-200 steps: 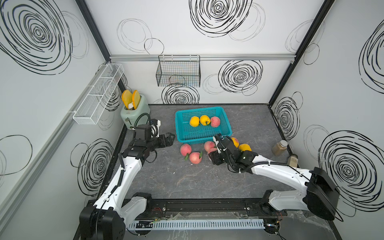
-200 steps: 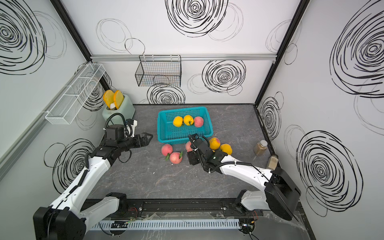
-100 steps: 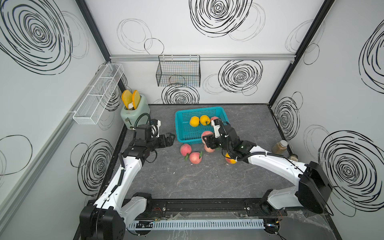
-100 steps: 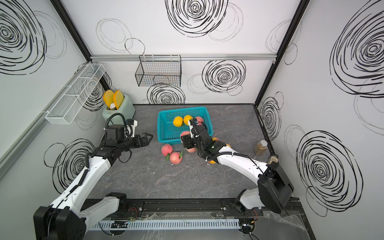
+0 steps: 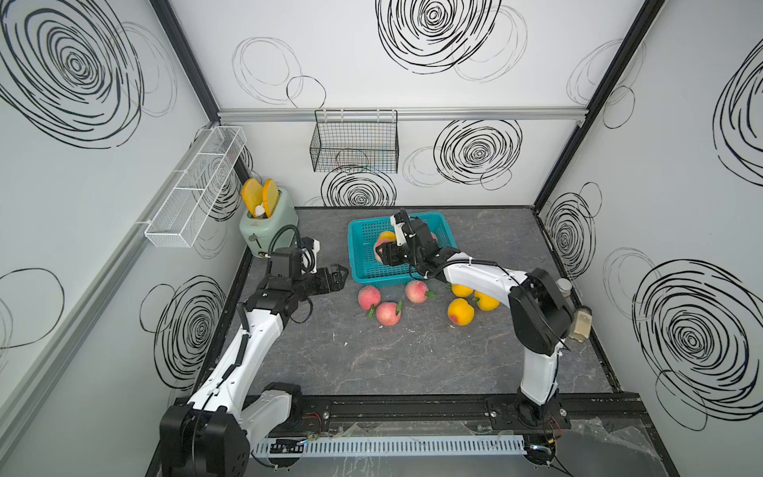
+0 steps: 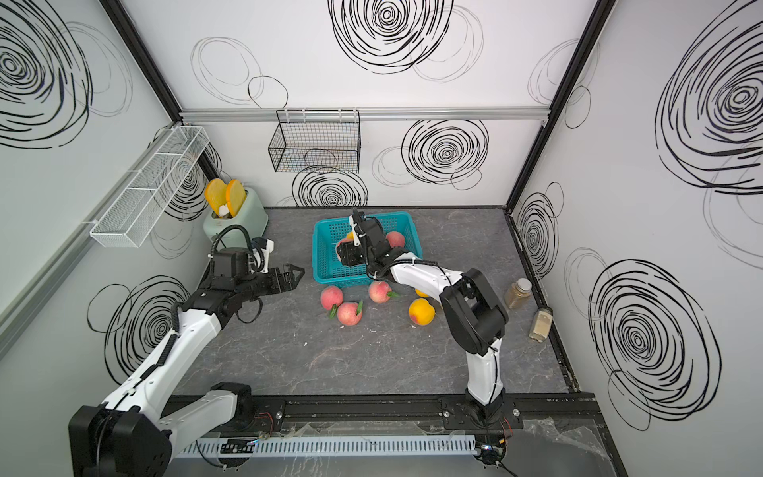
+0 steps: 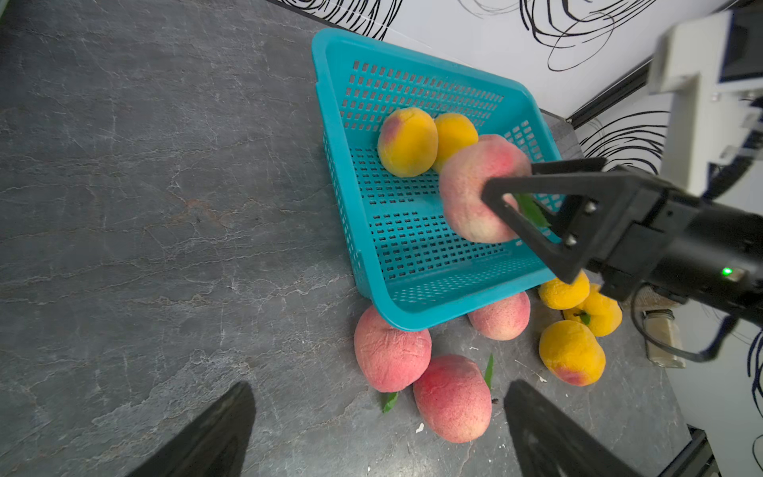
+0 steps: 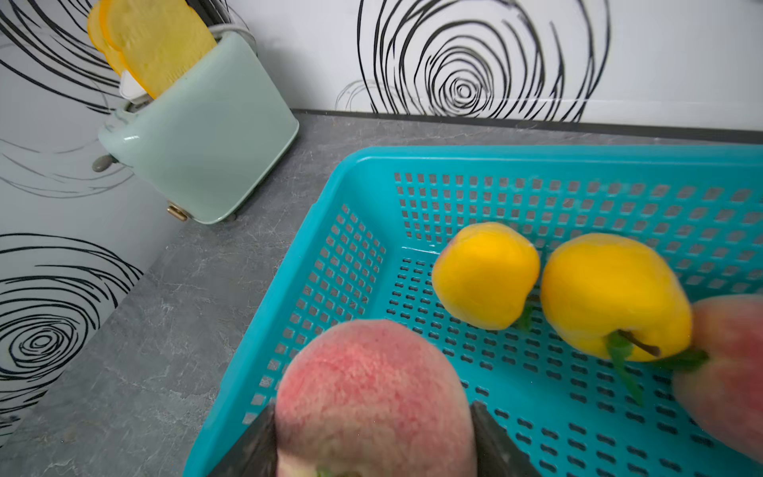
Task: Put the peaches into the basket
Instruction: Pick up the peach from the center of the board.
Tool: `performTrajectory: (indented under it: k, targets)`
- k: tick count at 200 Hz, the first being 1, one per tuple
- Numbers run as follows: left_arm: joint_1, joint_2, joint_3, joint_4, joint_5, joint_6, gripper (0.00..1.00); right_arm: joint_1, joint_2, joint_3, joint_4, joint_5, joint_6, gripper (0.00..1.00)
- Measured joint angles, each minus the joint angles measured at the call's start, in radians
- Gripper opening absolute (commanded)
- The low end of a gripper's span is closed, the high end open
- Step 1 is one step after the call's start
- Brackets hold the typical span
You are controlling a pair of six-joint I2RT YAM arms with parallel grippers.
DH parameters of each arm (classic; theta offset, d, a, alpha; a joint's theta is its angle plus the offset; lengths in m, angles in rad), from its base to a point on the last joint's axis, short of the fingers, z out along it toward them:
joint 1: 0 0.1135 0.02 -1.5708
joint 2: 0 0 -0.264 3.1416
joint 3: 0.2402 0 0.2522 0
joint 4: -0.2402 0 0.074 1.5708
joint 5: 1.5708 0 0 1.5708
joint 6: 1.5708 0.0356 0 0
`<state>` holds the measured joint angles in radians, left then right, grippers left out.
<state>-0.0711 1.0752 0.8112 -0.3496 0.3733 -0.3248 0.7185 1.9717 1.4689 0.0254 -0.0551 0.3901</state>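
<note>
In both top views the right gripper [image 5: 385, 255] hangs over the basket [image 5: 354, 252], jaws about half closed on a pink peach [image 5: 377, 249]. The left gripper [image 5: 337, 276] sits just beside the basket's outer wall, jaws spread wide and empty.

In the left wrist view, loose pink peaches [image 7: 392, 351] lie just ahead of those open jaws, with loose yellow peaches [image 7: 572, 351] further aside.

In the right wrist view the held fruit is pinched across its widest part. It looks light, fuzzy and slightly yielding, and likely to roll when released. Two yellow peaches [image 8: 487, 274] and a second pink peach [image 8: 726, 371] rest on the basket floor beyond the jaws, so the bare floor beneath the jaws seems the safer drop. The toaster [image 8: 206, 140] stands well apart.
</note>
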Motion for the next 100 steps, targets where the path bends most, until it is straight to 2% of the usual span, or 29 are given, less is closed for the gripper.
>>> performTrajectory:
  k: [62,100]
  targets:
    - [0.000,0.004,-0.003,0.000,0.000,0.000,0.98,0.006,0.221,0.275,-0.041,-0.012,-0.030,0.59]
    - [0.000,0.004,-0.004,0.000,0.000,-0.001,0.98,0.006,0.306,0.377,-0.069,-0.016,-0.039,0.59]
